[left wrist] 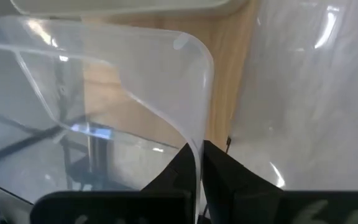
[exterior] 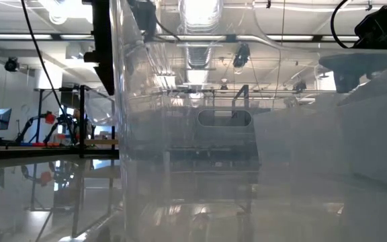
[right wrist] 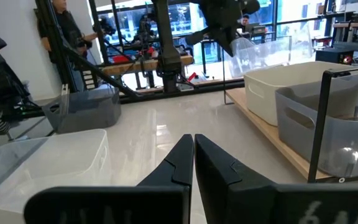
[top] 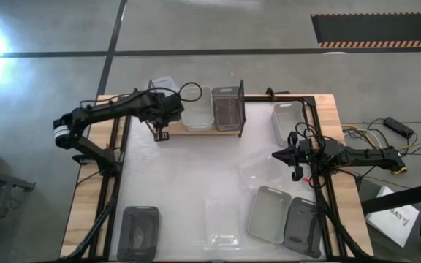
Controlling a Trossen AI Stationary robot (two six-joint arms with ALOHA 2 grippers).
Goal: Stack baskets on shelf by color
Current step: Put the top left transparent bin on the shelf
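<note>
Left claw: the left claw [left wrist: 196, 163] is pinched shut on the thin rim of a clear basket [left wrist: 104, 93], held over the left end of the shelf [top: 196, 130]; in the high view this basket is nearly invisible.
Right claw: the right claw [right wrist: 193, 149] is closed on nothing, hovering above the worktop [top: 167, 183] near its right side.
Shelf: at the far edge of the worktop, carrying a white basket [top: 197, 109] and, just beside it, a dark grey basket [top: 226, 108].
Loose baskets: dark grey basket at near left [top: 138, 232], light grey basket [top: 269, 213] touching another dark one [top: 302, 226] at near right, a white one by the right frame [top: 286, 120].
Hard to see: two clear baskets on the worktop [top: 222, 223] [top: 258, 172] show only as faint outlines.
Low view: a clear wall right at the lens [exterior: 200, 134] blurs almost everything behind it.
</note>
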